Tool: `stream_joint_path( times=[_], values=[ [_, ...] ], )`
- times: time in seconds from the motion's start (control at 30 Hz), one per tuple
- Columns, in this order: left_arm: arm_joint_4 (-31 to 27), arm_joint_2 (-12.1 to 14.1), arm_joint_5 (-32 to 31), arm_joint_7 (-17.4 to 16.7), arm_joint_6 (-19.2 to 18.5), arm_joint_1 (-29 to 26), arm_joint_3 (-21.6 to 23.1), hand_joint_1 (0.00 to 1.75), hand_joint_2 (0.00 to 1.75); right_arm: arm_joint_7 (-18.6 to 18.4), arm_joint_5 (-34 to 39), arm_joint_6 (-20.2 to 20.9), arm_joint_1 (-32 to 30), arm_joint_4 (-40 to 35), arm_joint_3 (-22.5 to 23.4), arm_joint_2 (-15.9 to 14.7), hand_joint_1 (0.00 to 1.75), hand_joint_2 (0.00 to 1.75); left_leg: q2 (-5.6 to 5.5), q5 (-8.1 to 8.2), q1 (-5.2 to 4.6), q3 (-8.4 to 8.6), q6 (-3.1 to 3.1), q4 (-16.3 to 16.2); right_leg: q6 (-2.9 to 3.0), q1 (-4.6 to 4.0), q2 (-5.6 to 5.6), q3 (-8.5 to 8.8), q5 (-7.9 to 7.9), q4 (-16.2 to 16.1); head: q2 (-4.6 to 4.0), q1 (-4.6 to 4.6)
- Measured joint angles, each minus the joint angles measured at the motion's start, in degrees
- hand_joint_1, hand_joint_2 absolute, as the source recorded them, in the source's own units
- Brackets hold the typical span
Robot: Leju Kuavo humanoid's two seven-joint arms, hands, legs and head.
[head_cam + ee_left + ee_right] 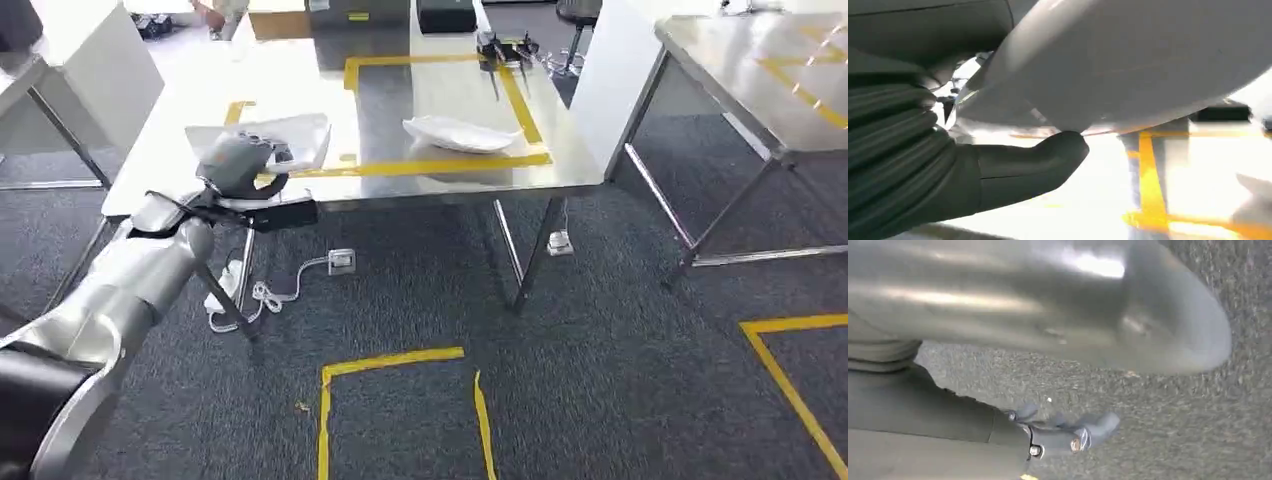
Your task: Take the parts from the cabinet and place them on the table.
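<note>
Left hand (238, 165) grips white part (268, 140) at table (440, 180) edge, 9 o'clock; wrist view shows thumb (1033, 162) beneath. Right hand (1068, 435): state unclear.

Left hand (238, 165) holds a white part (283, 140) over the table (400, 100) near its front edge, fingers (268, 156) wrapped on it; a second white part (460, 133) lies beyond the fingers inside the yellow tape (430, 165); cables (255, 295) trail on the floor below.

left hand (238, 162): fingers hidden behind the white part (268, 140) | right hand (1068, 435): blurred, grasp unclear | tabletop (440, 95): far end cut off
</note>
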State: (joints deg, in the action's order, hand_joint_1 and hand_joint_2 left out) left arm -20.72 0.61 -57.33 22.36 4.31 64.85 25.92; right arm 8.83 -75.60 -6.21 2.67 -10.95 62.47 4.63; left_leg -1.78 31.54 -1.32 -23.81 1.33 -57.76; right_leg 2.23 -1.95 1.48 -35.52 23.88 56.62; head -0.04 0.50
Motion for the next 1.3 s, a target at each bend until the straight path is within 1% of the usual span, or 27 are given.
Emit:
stream_joint_path(
  times=[0.03,0.1,0.13,0.2,0.27,0.3,0.33,0.37,0.4,0.43,0.5,0.53,0.6,0.63,0.67,0.7,0.77,0.8,0.83,0.87,0.9,0.93,0.97,1.1,1.23,1.27,1.3],
  values=[
    [0.0,0.0,0.0,0.0,0.0,0.8,0.0,1.75,1.75,0.0,0.0,0.0,0.3,0.0,0.0,0.0,0.00,0.00,-0.01,-0.71,-0.03,-0.52,-0.37,-2.2,0.27,0.18,0.10,1.62,0.12,0.0,0.00,-0.11],
    [0.0,0.5,0.0,0.0,0.1,0.9,0.0,1.75,1.75,0.0,0.0,0.0,0.4,0.0,0.0,0.0,0.00,0.00,0.72,-3.46,-0.05,-5.83,-1.11,-10.9,0.80,0.71,-0.30,3.58,1.63,-0.2,0.00,0.17],
    [0.2,0.7,0.0,0.0,0.1,0.6,0.0,1.75,1.75,-0.1,0.1,0.0,0.4,0.0,0.0,0.0,0.00,0.00,0.82,-3.03,0.22,-9.09,-1.65,-14.7,0.85,1.02,-0.44,4.57,2.22,-0.2,0.00,0.00],
    [0.5,0.9,0.0,0.0,0.0,-0.8,0.0,1.75,1.75,-0.1,0.3,0.0,0.3,0.0,0.1,0.0,0.00,0.00,0.97,2.47,0.91,-14.20,-2.42,-17.5,0.44,1.72,-0.48,6.53,3.99,-0.2,0.00,0.04],
    [0.8,1.2,-0.1,-0.4,0.0,-1.8,0.0,1.75,1.75,-0.3,0.6,0.0,0.1,0.0,0.1,0.2,0.00,0.00,1.14,8.48,1.51,-17.64,-3.14,-15.8,-0.09,2.50,-0.35,8.84,6.28,-0.2,0.00,0.11],
    [1.0,1.3,-0.1,-0.5,0.0,-2.0,0.0,1.75,1.75,-0.3,0.6,0.0,0.0,0.0,0.1,0.4,0.00,0.00,1.27,8.79,1.78,-18.37,-3.60,-13.3,-0.47,2.90,-0.26,10.11,7.41,-0.2,0.00,0.09],
    [1.2,1.6,-0.1,-0.5,0.1,-2.1,0.0,1.75,1.75,-0.3,0.6,0.0,-0.1,0.0,0.1,0.5,0.00,0.00,1.48,6.05,2.06,-18.72,-3.98,-9.9,-0.90,3.28,-0.16,11.48,8.69,-0.2,0.00,0.13],
    [1.4,1.9,-0.1,-0.6,0.1,-2.3,0.0,1.75,1.75,-0.3,0.7,0.0,-0.1,0.0,0.1,0.5,0.00,0.00,1.81,-1.31,2.34,-18.85,-4.13,-5.3,-1.46,3.49,-0.13,12.90,10.11,-0.2,0.00,0.11],
    [1.9,2.4,0.2,-0.6,0.1,-2.8,0.0,1.75,1.75,-0.3,0.7,-0.1,-0.4,0.0,0.2,0.5,0.00,0.00,2.47,-12.20,2.57,-19.01,-4.24,-0.7,-1.86,3.46,0.05,13.75,11.37,-0.1,0.00,0.28],
    [2.3,2.8,0.7,-0.3,0.1,-3.1,0.1,1.75,1.75,-0.3,0.7,-0.2,-0.3,0.0,0.2,0.5,0.00,0.00,2.92,-14.26,2.22,-18.99,-3.50,-1.0,-2.37,3.40,0.23,14.62,12.55,0.0,0.00,0.44],
    [2.3,3.0,1.6,0.7,0.0,-3.7,0.1,1.75,1.75,-0.5,0.7,-0.3,-0.1,0.0,0.2,0.6,0.00,0.00,2.41,-12.45,1.97,-18.42,-2.20,-1.9,-3.56,3.54,-0.10,16.05,12.97,-1.0,0.00,0.39],
    [2.3,3.3,1.8,0.9,0.2,-3.6,0.1,1.75,1.75,-0.4,0.7,-0.3,0.0,0.0,0.2,0.6,0.00,0.00,2.35,-11.63,1.99,-18.07,-1.69,-1.8,-3.79,3.58,-0.09,14.58,10.95,1.2,0.00,0.35],
    [2.3,3.4,2.2,1.2,0.5,-3.7,0.1,1.75,1.75,-0.4,0.7,-0.3,0.3,0.0,0.2,0.6,0.00,0.00,1.97,-10.43,2.30,-15.82,-0.98,-0.7,-4.03,3.51,-0.49,9.63,6.91,10.1,0.00,0.20],
    [2.4,3.5,2.2,1.4,0.5,-3.9,0.1,1.75,1.75,-0.4,0.7,-0.3,0.3,0.0,0.2,0.6,0.00,0.00,1.90,-9.77,2.28,-14.70,-0.71,-0.2,-3.94,3.51,-0.72,6.58,6.96,14.1,0.00,0.04],
    [2.6,3.5,2.3,1.6,0.7,-4.4,0.1,1.75,1.75,-0.4,0.7,-0.4,0.4,0.0,0.2,0.6,0.00,0.00,1.72,-9.12,2.28,-13.45,-0.66,0.2,-3.95,3.38,-0.74,3.81,8.80,16.8,0.00,0.07],
    [2.8,3.6,2.3,1.9,1.1,-5.2,0.1,1.75,1.75,-0.5,0.7,-0.4,0.3,0.0,0.2,0.6,0.00,0.00,1.58,-8.22,2.26,-11.87,-0.60,0.7,-3.99,3.15,-0.76,1.19,12.72,18.1,0.00,-0.02],
    [3.0,3.9,2.4,2.4,2.1,-6.1,0.1,1.75,1.75,-0.6,0.6,-0.4,0.2,0.0,0.2,0.6,0.00,0.00,1.34,-6.43,2.23,-9.26,-0.63,1.1,-3.95,2.94,-0.79,-2.14,18.71,17.0,0.00,-0.04],
    [3.2,4.0,2.6,2.5,2.5,-6.3,0.1,1.75,1.75,-0.7,0.6,-0.4,0.1,0.0,0.2,0.6,0.00,0.00,1.30,-5.45,2.22,-8.03,-0.72,1.1,-3.84,2.93,-0.81,-3.18,19.01,15.0,0.00,-0.07],
    [3.3,4.1,2.7,2.6,2.8,-6.5,0.1,1.75,1.75,-0.9,0.6,-0.4,0.1,0.0,0.2,0.6,0.00,0.00,1.28,-4.41,2.22,-6.76,-0.88,1.1,-3.64,2.93,-0.86,-3.77,16.71,12.0,0.00,-0.09],
    [3.4,4.2,2.7,2.7,3.0,-6.6,0.1,1.75,1.75,-0.9,0.6,-0.4,-0.1,0.0,0.2,0.6,0.00,0.00,1.28,-3.34,2.20,-5.40,-1.15,1.1,-3.33,2.92,-0.97,-4.07,10.86,8.0,0.00,-0.13],
    [3.5,4.3,2.7,2.7,3.0,-7.0,0.1,1.75,1.75,-1.0,0.6,-0.4,-0.5,0.0,0.2,0.6,0.00,0.00,1.33,-2.44,2.20,-5.64,-1.30,1.3,-2.94,2.90,-1.21,-4.27,2.64,4.2,0.00,-0.17],
    [4.0,4.3,2.8,2.9,3.1,-7.1,0.1,1.75,1.75,-1.0,0.6,-0.4,-0.7,0.1,0.2,0.6,0.00,0.00,0.87,-1.28,1.88,-4.01,-1.65,0.2,-2.72,2.46,-1.64,-5.55,-2.69,0.3,0.00,-0.22],
    [4.0,4.5,2.6,2.7,3.0,-7.2,0.1,1.75,1.75,-1.1,0.6,-0.3,-0.7,0.1,0.3,0.7,0.00,0.00,0.63,-0.09,1.70,-3.60,-2.20,0.2,-2.52,2.34,-1.29,-4.92,-4.01,1.3,0.00,-0.07],
    [3.8,5.2,1.8,1.5,3.5,-6.8,0.1,1.75,1.75,-1.0,0.7,-0.5,0.3,0.1,0.3,0.7,0.00,0.00,1.14,0.55,2.05,-3.03,-3.35,-1.9,-0.53,2.49,-1.13,-2.90,-2.17,1.3,0.00,-0.09],
    [4.3,5.4,1.0,0.4,4.1,-7.4,0.1,1.75,1.75,-1.6,1.0,-0.7,0.5,0.1,0.4,0.8,0.00,0.00,1.28,6.20,2.02,-12.93,-3.68,-16.2,0.26,2.08,-0.87,-1.21,-0.19,1.4,0.00,0.13],
    [4.4,5.5,0.9,-0.1,4.3,-7.8,0.1,1.75,1.75,-1.8,1.0,-0.6,0.4,0.1,0.5,0.8,0.00,0.00,1.28,5.88,1.99,-14.37,-3.58,-16.8,0.28,1.93,-0.72,-0.61,0.34,1.4,0.00,0.07],
    [4.5,5.6,0.7,-0.7,4.5,-8.1,0.1,1.75,1.75,-2.1,1.0,-0.6,0.4,0.1,0.6,0.9,0.00,0.00,1.28,3.83,1.90,-14.63,-3.32,-15.1,0.31,1.78,-0.58,0.04,0.83,1.5,0.00,0.09]
  ],
)
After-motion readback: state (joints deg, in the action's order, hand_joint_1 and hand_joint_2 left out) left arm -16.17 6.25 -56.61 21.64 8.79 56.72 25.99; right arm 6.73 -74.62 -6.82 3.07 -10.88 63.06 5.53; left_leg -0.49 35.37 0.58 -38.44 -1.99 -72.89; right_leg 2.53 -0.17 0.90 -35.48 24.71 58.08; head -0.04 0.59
